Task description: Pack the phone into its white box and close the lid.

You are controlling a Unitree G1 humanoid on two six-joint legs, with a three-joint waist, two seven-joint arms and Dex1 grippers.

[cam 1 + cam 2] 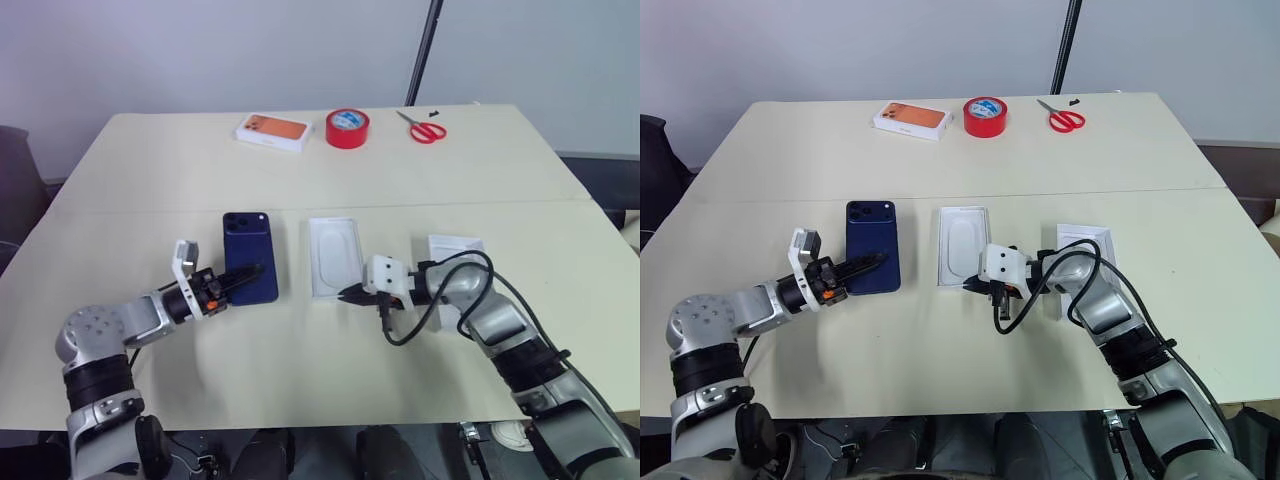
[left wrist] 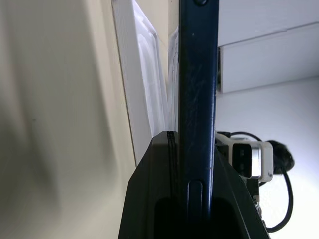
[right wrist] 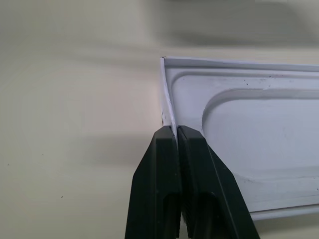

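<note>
The phone [image 1: 249,250] is dark navy, back up with its camera cluster at the far left corner. My left gripper [image 1: 246,273] is shut on its near end, and the left wrist view shows the phone [image 2: 198,89] edge-on between the fingers. To its right lies the shallow white box with an oval recess [image 1: 335,252]. My right gripper [image 3: 175,128] is shut on the thin rim at the middle of the box's near end. The lid [image 1: 457,243], a white shell with small dark marks, sits behind my right arm, partly covered. The white box is in plain view.
At the table's far edge stand an orange-topped white box [image 1: 273,131], a red tape roll [image 1: 347,128] and red scissors [image 1: 425,128]. A seam crosses the beige table [image 1: 150,190]. A black cable loops from my right wrist.
</note>
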